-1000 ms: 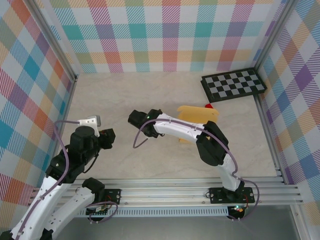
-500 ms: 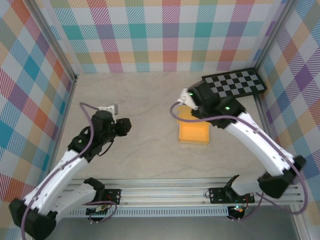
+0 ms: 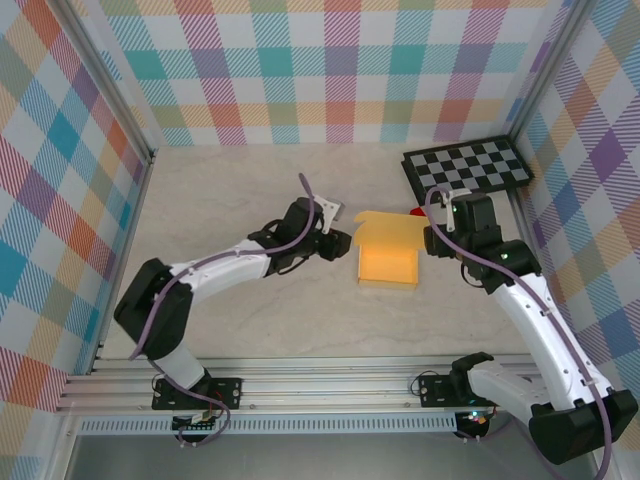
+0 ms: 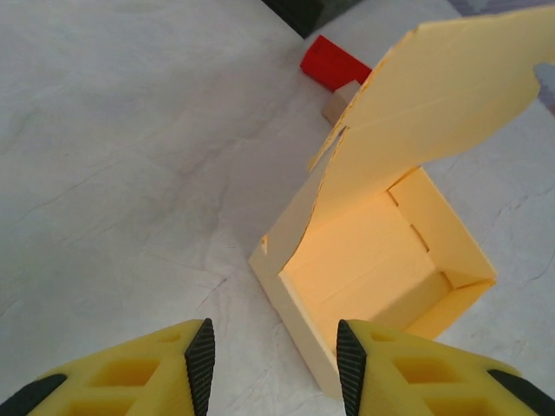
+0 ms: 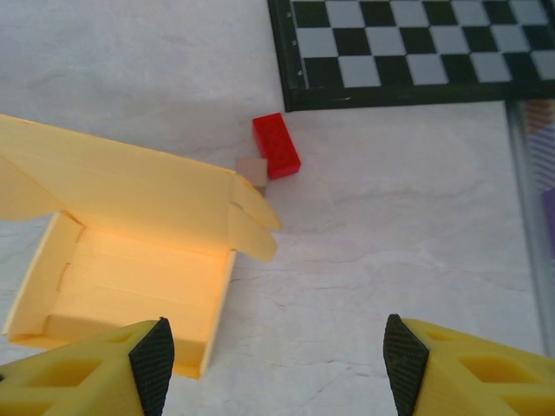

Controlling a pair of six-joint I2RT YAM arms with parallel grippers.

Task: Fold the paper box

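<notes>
Left gripper [image 4: 276, 371]: yellow fingers parted.
Paper box [image 4: 381, 269]: open tray just ahead of the fingertips, nearer the right one, lid flap raised.
Red block [image 4: 334, 62], small tan block [image 4: 340, 102]: side by side, well beyond the fingertips, past the box.

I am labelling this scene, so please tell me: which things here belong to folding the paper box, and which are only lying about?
For the job: paper box.
Lying about: red block, small tan block, checkerboard.

Overhead view looking down from behind, wrist views close, facing paper box [image 4: 364, 256] from opposite sides
</notes>
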